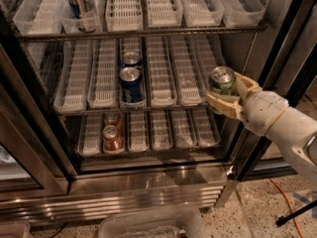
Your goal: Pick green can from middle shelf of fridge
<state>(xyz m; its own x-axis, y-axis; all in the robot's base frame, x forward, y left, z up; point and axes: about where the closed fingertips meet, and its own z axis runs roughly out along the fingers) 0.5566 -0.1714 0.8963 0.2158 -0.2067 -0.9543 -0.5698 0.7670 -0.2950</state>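
The green can (222,82) with a silver top stands upright between my gripper's tan fingers (224,104). My gripper (229,94) is shut on it and holds it at the front right end of the middle shelf (158,73), just off the rightmost white lane. My white arm (277,120) comes in from the right. The fridge (148,182) stands open, with a dark frame and a shiny steel base.
Two blue cans (132,83) stand in a middle-shelf lane. Two red cans (112,135) stand on the bottom shelf. Tall cans (81,4) sit in clear bins on the top rack. A clear plastic bin (148,224) lies on the floor in front. An orange cable (292,202) runs at the right.
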